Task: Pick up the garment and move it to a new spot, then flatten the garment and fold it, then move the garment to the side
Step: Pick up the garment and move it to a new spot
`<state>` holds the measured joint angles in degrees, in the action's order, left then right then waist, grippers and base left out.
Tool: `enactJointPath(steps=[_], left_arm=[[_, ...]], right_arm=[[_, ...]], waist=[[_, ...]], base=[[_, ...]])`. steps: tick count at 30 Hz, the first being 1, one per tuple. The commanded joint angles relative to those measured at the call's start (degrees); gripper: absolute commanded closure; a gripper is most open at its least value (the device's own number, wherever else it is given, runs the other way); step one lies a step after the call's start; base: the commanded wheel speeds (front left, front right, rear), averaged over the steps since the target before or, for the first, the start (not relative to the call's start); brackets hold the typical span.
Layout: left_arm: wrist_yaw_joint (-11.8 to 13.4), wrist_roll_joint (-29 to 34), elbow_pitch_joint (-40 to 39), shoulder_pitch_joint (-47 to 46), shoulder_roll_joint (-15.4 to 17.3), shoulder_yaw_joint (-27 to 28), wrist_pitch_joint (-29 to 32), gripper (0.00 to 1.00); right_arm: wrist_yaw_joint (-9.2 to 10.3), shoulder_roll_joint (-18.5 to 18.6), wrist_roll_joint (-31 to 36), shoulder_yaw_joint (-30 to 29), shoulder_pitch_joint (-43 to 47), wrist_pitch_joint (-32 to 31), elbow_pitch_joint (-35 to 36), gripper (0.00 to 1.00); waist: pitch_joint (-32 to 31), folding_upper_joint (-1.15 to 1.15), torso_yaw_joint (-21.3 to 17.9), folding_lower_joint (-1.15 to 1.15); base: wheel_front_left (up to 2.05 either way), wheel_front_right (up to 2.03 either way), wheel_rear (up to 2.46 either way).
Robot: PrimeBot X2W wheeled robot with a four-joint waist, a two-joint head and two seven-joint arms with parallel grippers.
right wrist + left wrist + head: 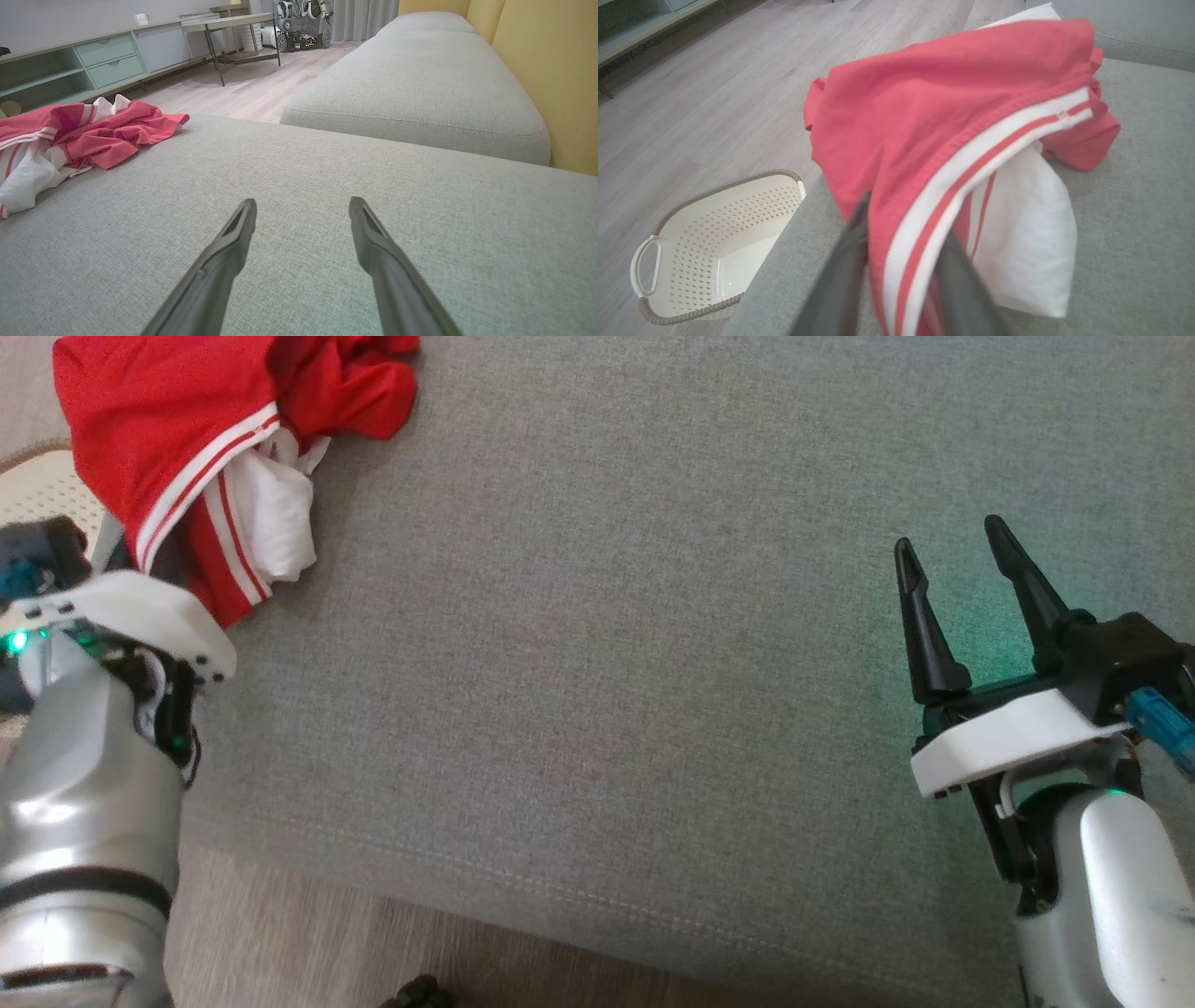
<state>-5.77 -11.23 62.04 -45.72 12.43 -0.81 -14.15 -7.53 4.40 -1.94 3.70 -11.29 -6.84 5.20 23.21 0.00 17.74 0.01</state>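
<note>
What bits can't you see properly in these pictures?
Left gripper: left wrist view, blurred; the garment drapes over its tips, so whether the jaws grip it is unclear.
The garment: head view, the top edge cuts it off.
Basket: left wrist view, the sofa cushion hides one side.

The silver left arm (84,803) rises at the near left, white wrist plate on top. The left end effector (906,214) shows two long dark fingers close together. At the near right, the right end effector (950,537) points toward the far side, fingers parted.
</note>
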Motion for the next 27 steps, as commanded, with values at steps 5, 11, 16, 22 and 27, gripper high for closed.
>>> enactJointPath(steps=[5, 11, 16, 22, 27], left_arm=[[0.2, -0.41, -5.18, -3.19, 4.34, 2.52, -0.8, 1.0], [0.82, -0.39, -18.24, 0.66, 4.41, 5.07, -0.83, 1.0], [0.89, 0.09, -29.97, 7.07, 3.71, 6.19, -0.84, 1.0], [1.52, 0.26, -42.65, 17.93, 1.9, 5.38, 0.22, 1.0], [3.36, -0.66, -55.45, 30.31, -0.57, 5.33, 3.93, 1.0]], right_arm=[[0.04, -0.37, -0.4, 0.61, -1.06, 0.72, 1.44, 0.0], [0.04, -0.74, -0.88, -0.69, -0.42, 2.18, 0.67, 0.0], [0.04, -1.12, -1.69, -1.84, 0.87, 3.44, -0.12, 0.0], [0.04, -1.42, -3.15, -2.77, 4.15, 4.53, -1.02, 0.0], [0.04, -1.5, -5.85, -3.3, 7.14, 5.45, -1.86, 0.0]], waist=[[-1.76, 0.0, 0.41, -0.01], [-5.35, 0.0, 0.33, -0.01], [-9.91, 0.0, -0.63, -0.01], [-15.31, 0.0, -2.41, -0.01], [-18.91, 0.0, -4.99, -0.01]], base=[[0.0, 0.0, 0.0], [0.0, 0.0, 0.0], [0.0, 0.0, 0.0], [0.0, 0.0, 0.0], [0.0, 0.0, 0.0]])
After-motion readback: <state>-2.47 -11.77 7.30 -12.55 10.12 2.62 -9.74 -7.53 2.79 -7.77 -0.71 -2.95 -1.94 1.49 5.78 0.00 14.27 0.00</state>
